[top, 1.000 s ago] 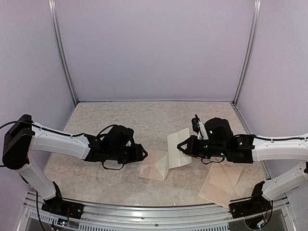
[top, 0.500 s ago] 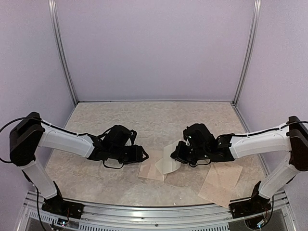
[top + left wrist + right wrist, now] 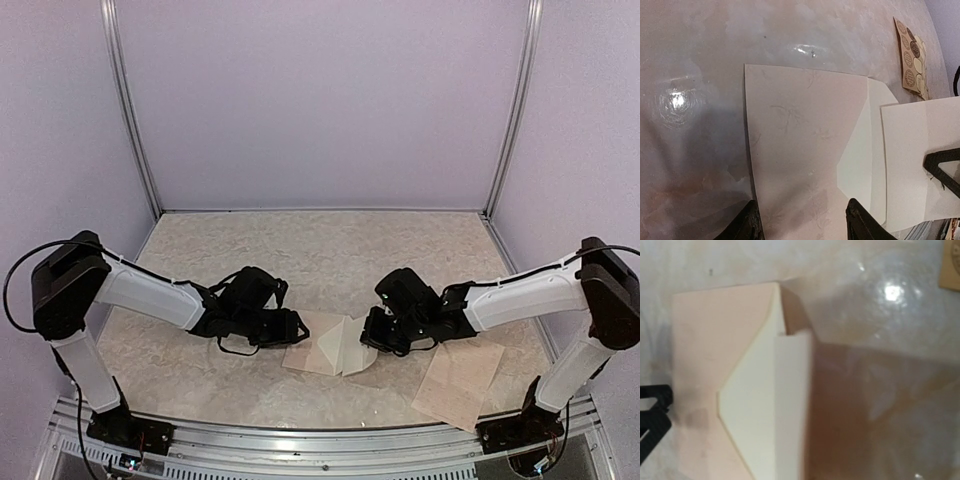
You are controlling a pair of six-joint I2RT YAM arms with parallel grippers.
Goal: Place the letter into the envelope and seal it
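Observation:
The pale pink envelope (image 3: 318,354) lies flat at the front middle of the table, its cream flap (image 3: 860,155) open and pointing right, away from its body. My left gripper (image 3: 296,328) is open at the envelope's left end, and the envelope (image 3: 805,150) runs between its fingertips (image 3: 749,226). Low at the envelope's right side, my right gripper (image 3: 371,338) is shut on the white letter (image 3: 353,345). The letter (image 3: 792,405) overlaps the flap's base. In the left wrist view, one black right finger (image 3: 944,169) sits on the letter (image 3: 917,160). My right wrist view does not show its own fingers.
A tan sheet of round stickers (image 3: 458,382) lies at the front right, near the right arm; its edge shows in the wrist views (image 3: 912,62) (image 3: 951,266). Metal posts and lilac walls close in the marbled table (image 3: 300,250). A metal rail (image 3: 300,462) runs along the near edge.
My right gripper has carried the letter left and down, from above the table to the envelope's open side. My left gripper has edged right to the envelope's left end, its jaws narrowing slightly.

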